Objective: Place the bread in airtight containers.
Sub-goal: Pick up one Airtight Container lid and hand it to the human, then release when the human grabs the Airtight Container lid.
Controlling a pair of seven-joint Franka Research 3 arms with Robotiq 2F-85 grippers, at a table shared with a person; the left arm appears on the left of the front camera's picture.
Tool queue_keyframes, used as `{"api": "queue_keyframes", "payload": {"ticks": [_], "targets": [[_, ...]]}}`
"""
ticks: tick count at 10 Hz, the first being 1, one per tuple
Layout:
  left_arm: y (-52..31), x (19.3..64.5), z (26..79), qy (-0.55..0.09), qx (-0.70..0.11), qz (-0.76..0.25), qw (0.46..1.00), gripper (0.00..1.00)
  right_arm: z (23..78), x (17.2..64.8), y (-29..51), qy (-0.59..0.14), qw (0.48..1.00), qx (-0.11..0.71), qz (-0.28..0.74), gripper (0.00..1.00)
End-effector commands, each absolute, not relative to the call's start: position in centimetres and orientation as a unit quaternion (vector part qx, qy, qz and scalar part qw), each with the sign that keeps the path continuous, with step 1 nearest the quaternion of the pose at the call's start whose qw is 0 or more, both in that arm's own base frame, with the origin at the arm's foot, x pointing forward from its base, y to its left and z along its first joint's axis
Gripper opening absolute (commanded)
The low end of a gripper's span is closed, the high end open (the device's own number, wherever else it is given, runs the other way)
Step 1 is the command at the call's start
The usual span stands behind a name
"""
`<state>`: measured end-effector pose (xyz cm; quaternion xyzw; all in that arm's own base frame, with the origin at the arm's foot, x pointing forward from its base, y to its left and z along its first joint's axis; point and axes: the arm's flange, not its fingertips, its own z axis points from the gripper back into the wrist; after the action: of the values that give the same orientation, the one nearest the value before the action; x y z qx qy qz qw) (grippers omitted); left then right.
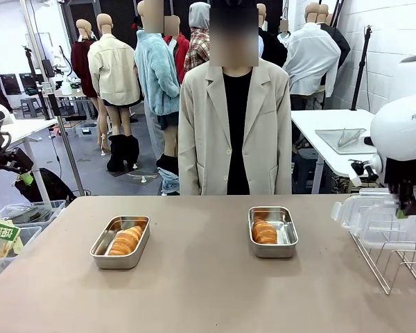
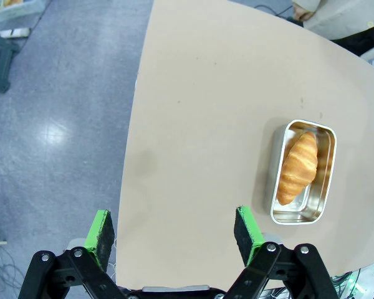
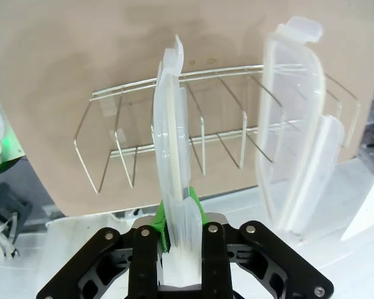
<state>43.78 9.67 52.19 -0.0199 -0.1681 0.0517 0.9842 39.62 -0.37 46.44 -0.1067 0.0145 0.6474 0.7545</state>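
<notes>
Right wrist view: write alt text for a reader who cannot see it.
The right end effector is shut on a clear plastic lid, held on edge at a wire rack. A second lid stands upright in the rack beside it, with the tan table beneath.

We see bright, even overhead light in all 3 views, with no hard shadows. On the table [image 1: 194,291] the 2 tins [image 1: 118,261] throw only soft, narrow shade at their bases, and their steel rims carry mild glints. In the left wrist view the floor [image 2: 50,134] shows a pale patch of glare, and the table edge bows — wide-angle distortion. In the right wrist view the clear lid [image 3: 174,156] pinched in the right end effector [image 3: 176,218] glows whitish and looks a little soft near the lens; the wire rack [image 3: 224,124] curves but is sharp.
</notes>
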Motion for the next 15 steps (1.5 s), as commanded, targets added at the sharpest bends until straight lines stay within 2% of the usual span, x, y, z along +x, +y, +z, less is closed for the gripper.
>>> {"api": "queue_keyframes", "payload": {"ticks": [1, 3, 4, 6, 7, 11, 13, 15], "targets": [[9.8, 43.8, 52.3, -0.168, -0.016, 0.053, 0.984, 1.00, 49.5, 37.3, 0.0, -0.015, 0.736, -0.131, 0.664, 0.00], [9.8, 43.8, 52.3, -0.168, -0.016, 0.053, 0.984, 1.00, 53.2, 35.2, 0.4, -0.057, 0.721, -0.170, 0.669, 0.00], [9.8, 43.8, 52.3, -0.168, -0.016, 0.053, 0.984, 1.00, 55.4, 34.6, 1.4, -0.086, 0.739, -0.204, 0.637, 0.00], [9.8, 43.8, 52.3, -0.168, -0.016, 0.053, 0.984, 1.00, 58.9, 33.5, 3.2, -0.145, 0.695, -0.234, 0.665, 0.00], [9.8, 43.8, 52.3, -0.168, -0.016, 0.053, 0.984, 1.00, 60.6, 33.7, 4.2, -0.197, 0.685, -0.240, 0.659, 0.00], [9.8, 43.8, 52.3, -0.168, -0.016, 0.053, 0.984, 1.00, 65.5, 38.1, 11.5, -0.332, 0.638, -0.288, 0.633, 0.00], [9.8, 43.8, 52.3, -0.168, -0.016, 0.053, 0.984, 1.00, 66.4, 42.4, 14.1, -0.297, 0.634, -0.276, 0.658, 0.00], [9.8, 43.8, 52.3, -0.168, -0.016, 0.053, 0.984, 1.00, 66.1, 45.6, 15.5, -0.224, 0.613, -0.235, 0.720, 0.00]]}}
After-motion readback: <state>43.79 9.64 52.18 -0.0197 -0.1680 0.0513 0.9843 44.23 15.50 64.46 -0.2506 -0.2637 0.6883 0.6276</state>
